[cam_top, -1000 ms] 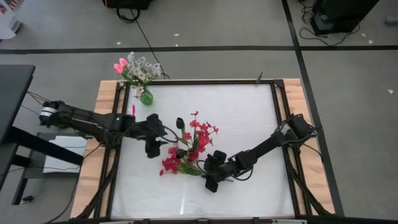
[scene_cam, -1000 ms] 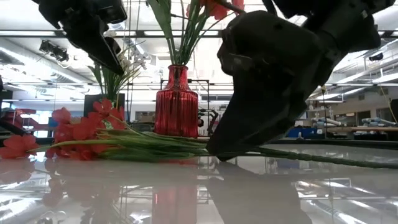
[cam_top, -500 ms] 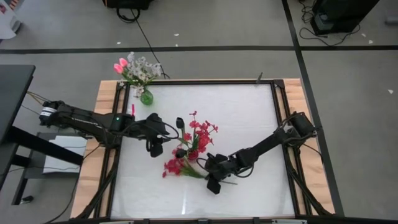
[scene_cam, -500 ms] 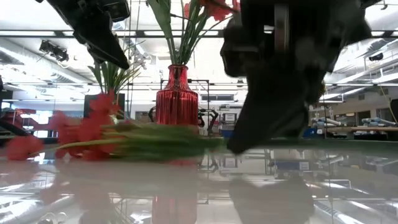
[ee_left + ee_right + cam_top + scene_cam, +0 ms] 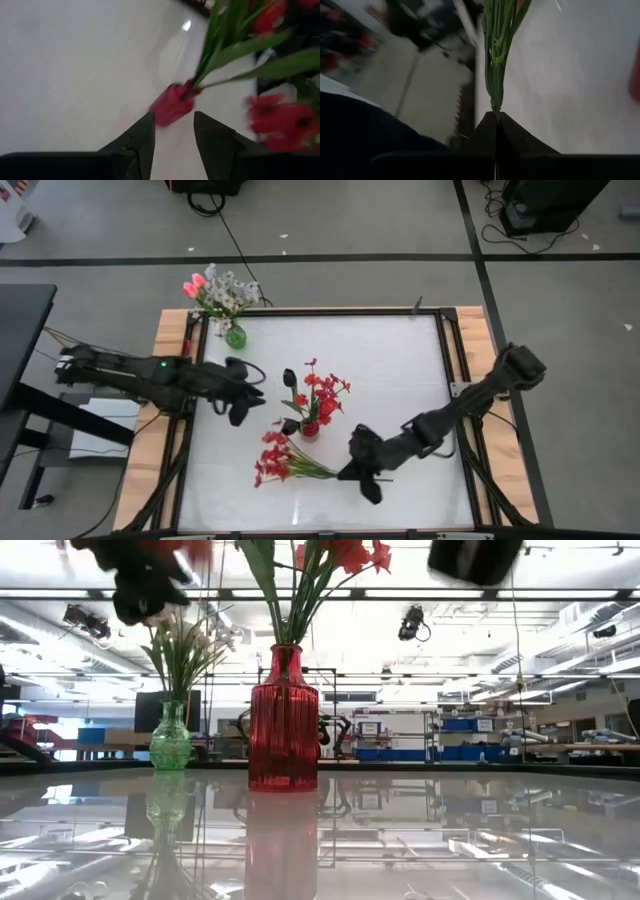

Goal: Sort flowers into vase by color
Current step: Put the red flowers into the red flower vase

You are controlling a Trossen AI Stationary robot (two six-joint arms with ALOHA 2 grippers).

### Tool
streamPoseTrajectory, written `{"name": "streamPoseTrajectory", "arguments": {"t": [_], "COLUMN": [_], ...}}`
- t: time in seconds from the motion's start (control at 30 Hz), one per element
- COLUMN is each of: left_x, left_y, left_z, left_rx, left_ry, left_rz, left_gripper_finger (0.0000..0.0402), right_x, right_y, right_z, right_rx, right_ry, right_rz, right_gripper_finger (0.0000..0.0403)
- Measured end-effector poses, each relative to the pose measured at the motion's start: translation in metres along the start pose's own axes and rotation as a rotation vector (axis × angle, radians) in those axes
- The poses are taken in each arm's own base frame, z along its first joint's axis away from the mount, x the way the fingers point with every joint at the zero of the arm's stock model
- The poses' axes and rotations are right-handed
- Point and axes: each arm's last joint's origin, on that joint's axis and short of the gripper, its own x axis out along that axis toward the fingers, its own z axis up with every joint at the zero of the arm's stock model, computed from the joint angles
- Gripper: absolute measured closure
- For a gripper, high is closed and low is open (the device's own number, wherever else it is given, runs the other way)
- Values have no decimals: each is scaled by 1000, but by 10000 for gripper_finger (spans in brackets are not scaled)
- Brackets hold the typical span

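Lifted off the worktop [image 5: 400,360] since a second ago, the red flowers [image 5: 275,462] hang low-centre in the high view, stems pinched in the right gripper [image 5: 347,472]; the left gripper [image 5: 243,383] has risen a little. Low view: red vase [image 5: 284,720] centre, green vase [image 5: 170,738] left. Left wrist: fingers [image 5: 142,141] slightly apart, holding nothing. Right wrist: fingers [image 5: 515,140] pressed together on green stems [image 5: 496,55].

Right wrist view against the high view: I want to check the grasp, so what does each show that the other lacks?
Only the right wrist view shows close up the right gripper shut, fingers pinched together on the green stems.

Of the two, only the high view shows the red blooms of that bunch, the whole red vase, the green vase with pink and white flowers, and the left gripper beside the red vase.

Both show the stems held over the white table.
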Motion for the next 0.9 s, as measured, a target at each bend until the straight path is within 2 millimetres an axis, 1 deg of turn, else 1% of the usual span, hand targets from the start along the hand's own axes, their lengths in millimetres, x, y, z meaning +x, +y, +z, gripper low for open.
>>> {"name": "streamPoseTrajectory", "arguments": {"t": [0.13,0.27,0.37,0.5,0.6,0.73,0.83,0.9], "left_x": [-17,-29,-38,-48,-44,-28,-14,-6], "left_y": [-2,-10,-20,-36,-45,-51,-53,-54], "left_z": [7,19,34,54,61,66,68,71], "left_rx": [-57,-70,-25,73,124,127,127,111], "left_ry": [-103,-250,-424,-683,-785,-823,-853,-886], "left_rz": [-82,-196,-310,-447,-481,-479,-433,-408], "left_gripper_finger": [262,262,262,262,262,259,247,232], "right_x": [-33,-66,-88,-107,-114,-120,-122,-123], "right_y": [13,18,19,13,6,-3,-13,-23], "right_z": [26,54,71,90,103,117,127,133], "right_rx": [-62,-155,-203,-235,-253,-269,-299,-303], "right_ry": [-124,-286,-402,-540,-621,-711,-762,-777], "right_rz": [91,150,167,146,133,112,73,41], "right_gripper_finger": [390,387,391,392,392,392,392,392]}}
